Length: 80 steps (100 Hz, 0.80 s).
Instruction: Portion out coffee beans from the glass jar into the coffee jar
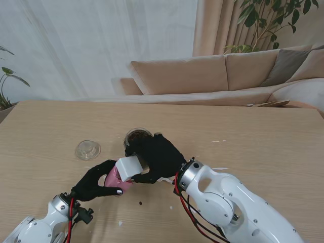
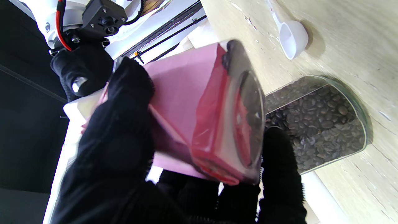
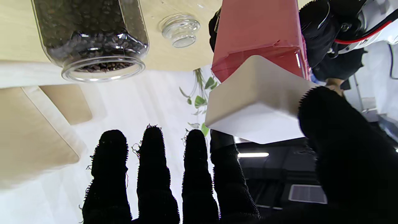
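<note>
The pink coffee jar (image 1: 115, 178) with a square white lid (image 1: 129, 168) is tilted above the table, nearer to me than the glass jar (image 1: 137, 135). My left hand (image 1: 95, 184) is shut around the pink jar's body (image 2: 183, 99). My right hand (image 1: 156, 156) pinches the white lid (image 3: 258, 105) between thumb and index finger, its other fingers (image 3: 155, 174) stretched out free. The glass jar (image 3: 90, 34) stands open, filled with dark beans (image 2: 314, 124). The pink jar (image 3: 258, 28) hangs beside it.
The glass jar's clear lid (image 1: 87, 150) lies on the table left of the jar, and shows again as the clear lid (image 3: 180, 29). A white scoop (image 2: 292, 34) lies on the wood. One stray bean (image 1: 140, 203) rests near me. A sofa stands beyond the far edge.
</note>
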Available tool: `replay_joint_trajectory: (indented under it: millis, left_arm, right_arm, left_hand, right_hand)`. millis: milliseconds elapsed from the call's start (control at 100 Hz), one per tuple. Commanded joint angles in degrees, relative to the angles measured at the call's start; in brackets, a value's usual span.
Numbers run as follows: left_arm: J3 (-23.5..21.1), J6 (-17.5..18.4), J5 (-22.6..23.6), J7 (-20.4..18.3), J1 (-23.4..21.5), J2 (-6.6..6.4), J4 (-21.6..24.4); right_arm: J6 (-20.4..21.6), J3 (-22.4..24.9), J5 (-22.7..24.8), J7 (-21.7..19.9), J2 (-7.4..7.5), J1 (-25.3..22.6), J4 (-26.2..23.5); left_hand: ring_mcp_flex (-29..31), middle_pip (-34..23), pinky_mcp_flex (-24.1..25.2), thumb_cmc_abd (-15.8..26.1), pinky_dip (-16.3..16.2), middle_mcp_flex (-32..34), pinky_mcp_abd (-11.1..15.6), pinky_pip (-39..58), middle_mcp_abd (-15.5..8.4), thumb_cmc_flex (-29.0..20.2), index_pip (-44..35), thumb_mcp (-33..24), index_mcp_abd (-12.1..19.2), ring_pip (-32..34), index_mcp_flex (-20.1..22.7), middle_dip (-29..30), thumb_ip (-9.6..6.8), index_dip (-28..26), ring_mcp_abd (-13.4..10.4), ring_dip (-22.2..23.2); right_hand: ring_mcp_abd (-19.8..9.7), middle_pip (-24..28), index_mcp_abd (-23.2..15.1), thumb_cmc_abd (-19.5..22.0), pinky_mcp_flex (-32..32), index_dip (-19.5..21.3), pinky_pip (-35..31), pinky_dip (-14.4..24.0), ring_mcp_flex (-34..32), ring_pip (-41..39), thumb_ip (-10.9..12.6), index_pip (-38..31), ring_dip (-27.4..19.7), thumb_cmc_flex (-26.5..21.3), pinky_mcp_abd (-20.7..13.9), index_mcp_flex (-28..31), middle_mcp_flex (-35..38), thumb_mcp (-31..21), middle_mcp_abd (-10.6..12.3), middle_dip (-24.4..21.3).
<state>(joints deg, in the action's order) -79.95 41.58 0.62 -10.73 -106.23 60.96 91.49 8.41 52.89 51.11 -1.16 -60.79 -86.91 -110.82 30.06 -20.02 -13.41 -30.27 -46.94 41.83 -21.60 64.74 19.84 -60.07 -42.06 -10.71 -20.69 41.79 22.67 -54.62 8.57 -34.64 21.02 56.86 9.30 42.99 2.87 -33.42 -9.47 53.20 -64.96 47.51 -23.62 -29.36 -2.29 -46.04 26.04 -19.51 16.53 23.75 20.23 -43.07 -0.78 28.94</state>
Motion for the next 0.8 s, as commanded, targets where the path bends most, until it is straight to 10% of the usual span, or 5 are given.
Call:
replay_joint_trajectory:
  millis: [0,260,540,680,790]
  left_arm:
    - [0.0,0.4,0.1,-0.7,-0.3,0.28,0.4]
    - [0.1,0.2,0.0,-0.8,-0.2,0.29,0.3]
    - [0.0,0.2,0.4,-0.3,-0.2,0.44,0.2]
    - [0.0,-0.1,0.5,-0.2,-0.2,0.50,0.2]
    - [0.0,-0.1,0.6,-0.1,-0.1,0.50,0.1]
  right_arm:
    - [-0.8,-0.5,0.2,-1.1,-0.59,0.1,0.3]
    - [-5.2,-1.7,-3.6,-1.1,-1.18,0.4,0.7]
    - [-0.4,3.3,-5.5,-1.9,-0.80,-4.4,-2.3]
    - [5.8,6.9,-2.1,-3.4,0.05,-6.6,-3.9]
    - [7.9,8.0,1.5,-3.5,0.45,-7.5,-4.6]
  left_hand:
    - [1.3,-9.3,-0.4,11.4,-0.4,7.0,0.4,-0.2,-8.3,-13.9,-11.8,-18.1,10.5,0.2,5.1,-4.8,-2.53,-4.7,-1.4,0.9]
    - [1.4,-9.3,-0.4,11.4,-0.4,7.0,0.4,-0.2,-8.2,-13.9,-11.8,-18.1,10.5,0.3,5.2,-4.9,-2.55,-4.7,-1.4,0.9]
    - [1.4,-9.3,-0.4,11.3,-0.4,7.1,0.4,-0.2,-8.3,-13.9,-11.8,-18.1,10.5,0.3,5.2,-4.8,-2.55,-4.7,-1.4,0.9]
    - [1.4,-9.3,-0.4,11.4,-0.4,7.0,0.4,-0.2,-8.2,-13.9,-11.8,-18.1,10.5,0.3,5.1,-4.9,-2.52,-4.7,-1.4,0.9]
    - [1.3,-9.2,-0.4,11.4,-0.4,7.0,0.5,-0.2,-8.2,-13.9,-11.8,-18.1,10.5,0.2,5.1,-4.9,-2.54,-4.7,-1.5,0.9]
  right_hand:
    - [-1.2,2.4,2.0,3.2,0.3,3.3,-1.7,1.5,0.6,-1.9,-1.5,-6.5,1.5,2.5,-1.3,-0.8,-1.5,0.6,-1.4,2.1]
    - [1.0,3.3,8.2,11.5,0.7,0.5,-2.8,1.6,2.0,-3.2,-1.6,-19.4,1.9,12.3,-0.1,-5.8,-3.6,7.2,-5.2,2.5]
    - [1.1,-12.7,2.0,13.9,5.1,-21.8,6.2,-2.3,4.3,7.9,-0.8,22.0,-3.5,7.3,1.8,-8.7,-4.5,9.9,-5.2,-10.0]
    - [-0.9,-14.6,-12.0,10.7,5.6,-19.5,8.5,-2.6,4.9,10.5,7.2,27.2,-4.3,-8.7,0.8,-15.9,-7.8,8.0,0.2,-11.2]
    - [-1.2,-14.8,-14.8,5.5,5.0,-17.4,9.2,-3.0,4.9,10.7,13.6,28.9,-4.6,-12.9,0.5,-17.5,-9.4,-1.9,2.0,-12.0]
